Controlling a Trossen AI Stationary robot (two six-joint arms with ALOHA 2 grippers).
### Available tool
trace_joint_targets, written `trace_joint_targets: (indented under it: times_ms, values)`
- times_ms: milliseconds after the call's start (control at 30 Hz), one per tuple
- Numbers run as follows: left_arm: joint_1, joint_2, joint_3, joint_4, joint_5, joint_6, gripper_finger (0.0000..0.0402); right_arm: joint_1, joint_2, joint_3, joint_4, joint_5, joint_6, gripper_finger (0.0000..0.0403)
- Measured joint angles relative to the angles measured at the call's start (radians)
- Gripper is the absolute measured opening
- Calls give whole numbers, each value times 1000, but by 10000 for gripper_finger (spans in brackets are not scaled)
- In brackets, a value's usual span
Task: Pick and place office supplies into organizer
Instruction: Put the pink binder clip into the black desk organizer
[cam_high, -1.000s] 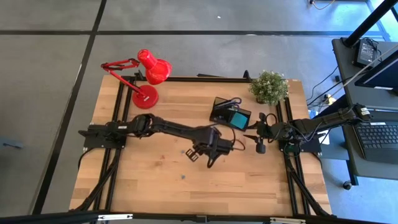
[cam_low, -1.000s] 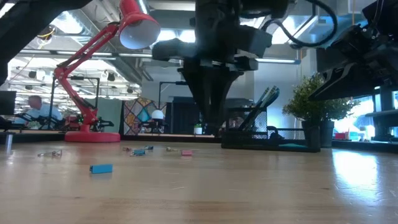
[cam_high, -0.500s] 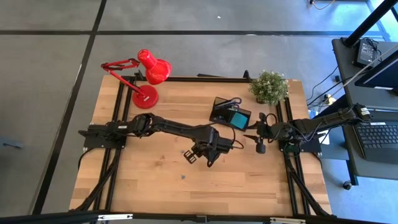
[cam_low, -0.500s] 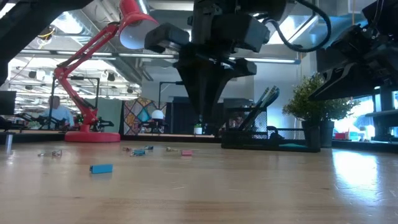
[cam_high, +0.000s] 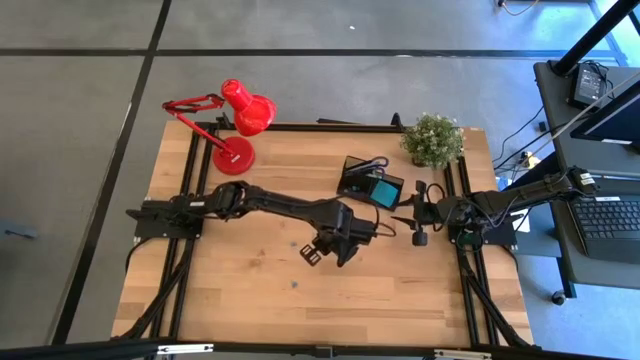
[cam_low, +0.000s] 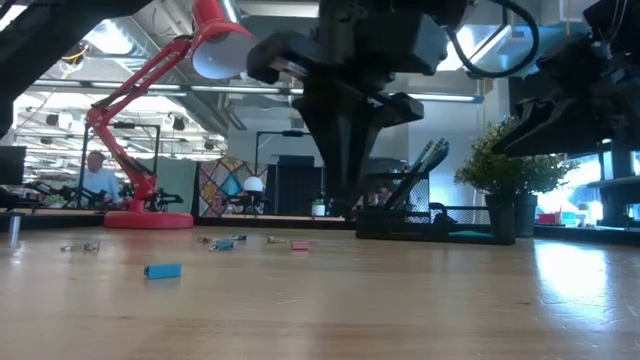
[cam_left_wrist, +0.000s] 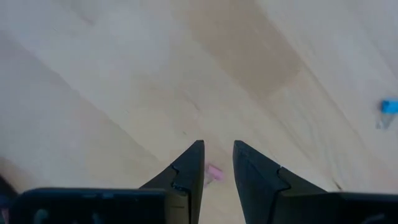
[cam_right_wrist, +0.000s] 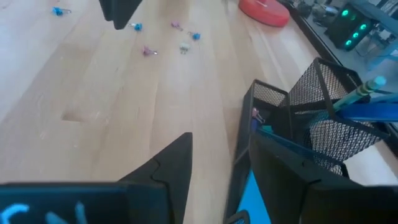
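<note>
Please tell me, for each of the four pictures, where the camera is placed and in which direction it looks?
High: above, straight down on table, both arms, organizer.
Low: table height, level across; left tool hangs from above.
Left wrist: down past its own fingers at a pink bit.
Right wrist: past its own fingers toward the organizer.
High and low share the red lamp.

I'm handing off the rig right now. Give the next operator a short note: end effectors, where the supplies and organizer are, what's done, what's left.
Left end effector: low over mid-table, fingers apart with a gap, a small pink bit on the wood between the tips; not gripped.
Right end effector: waiting beside the organizer, holding nothing visible.
Done: teal sticky-note pad and some blue-topped items are in the organizer.
Left: small bits scattered on the table, including a blue one nearest the low camera.
</note>
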Motion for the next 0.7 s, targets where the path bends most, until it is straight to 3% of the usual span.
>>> trace_joint_targets:
  times_ms: [433,700]
  values:
    - [1,0,0,118,-23,-25,102,-1,0,0,-2,0,-35,162]
    - [-1,0,0,68,-58,95,130,-1,0,0,-3,0,-37,162]
